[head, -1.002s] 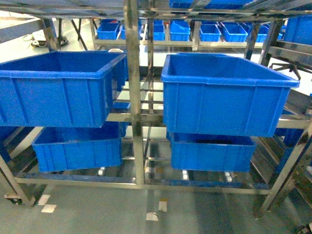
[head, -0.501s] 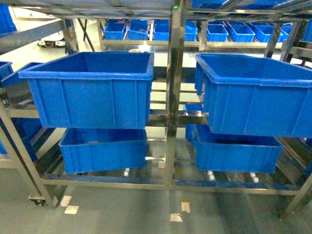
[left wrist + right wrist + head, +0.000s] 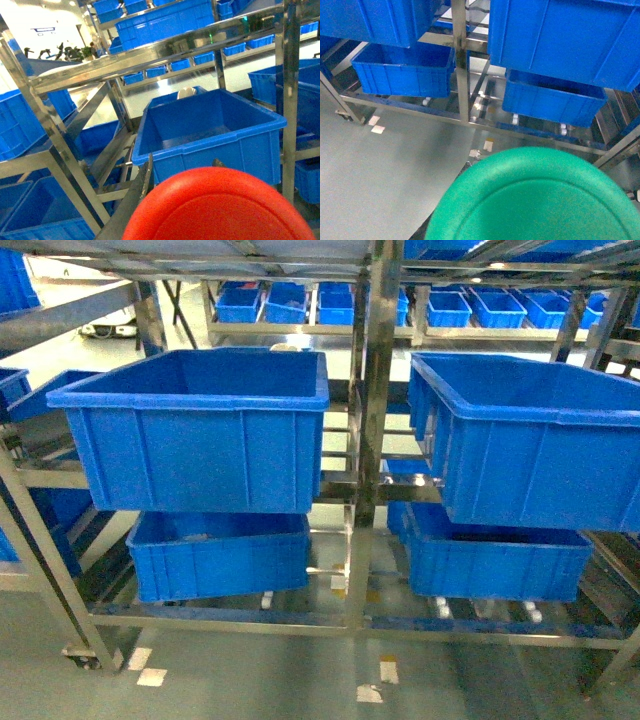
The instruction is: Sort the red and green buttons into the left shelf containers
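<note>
A red button (image 3: 220, 205) fills the left wrist view, a green button (image 3: 535, 195) the right; whether each tool pinches cannot be told. 2 deep bins (image 3: 195, 425) wait ahead, likely needing a reach over one's rim.

A metal shelf rack (image 3: 366, 440) fills the head view, its upright post standing right of centre. On the upper tier, one large bin (image 3: 195, 425) sits left of the post and another (image 3: 530, 440) right of it. Below each, on the lower tier, sits a shallower bin: one at lower left (image 3: 215, 560), one at lower right (image 3: 500, 560). Behind the rack, along the top of the frame, a row of small trays (image 3: 330, 305) lines a far shelf. The floor (image 3: 250, 675) lies in front, across the bottom.
</note>
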Available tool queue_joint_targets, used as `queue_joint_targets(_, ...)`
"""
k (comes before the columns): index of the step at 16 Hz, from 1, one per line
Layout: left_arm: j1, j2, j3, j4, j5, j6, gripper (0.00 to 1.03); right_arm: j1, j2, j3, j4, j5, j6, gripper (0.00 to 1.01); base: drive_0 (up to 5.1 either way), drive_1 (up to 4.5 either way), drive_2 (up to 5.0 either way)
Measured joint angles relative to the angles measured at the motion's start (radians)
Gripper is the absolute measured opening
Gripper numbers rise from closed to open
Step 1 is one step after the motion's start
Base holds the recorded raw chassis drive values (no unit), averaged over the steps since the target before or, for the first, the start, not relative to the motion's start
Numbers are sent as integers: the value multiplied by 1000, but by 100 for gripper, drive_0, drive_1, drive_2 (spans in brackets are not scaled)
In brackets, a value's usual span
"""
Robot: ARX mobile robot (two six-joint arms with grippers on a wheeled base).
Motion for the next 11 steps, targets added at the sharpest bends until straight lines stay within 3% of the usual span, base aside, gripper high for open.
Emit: queue_joint_targets(11, 0, 4, 0, -3, 2, 0, 26, 0, -1, 0, 3, 0, 0, 27, 4, 427, -418)
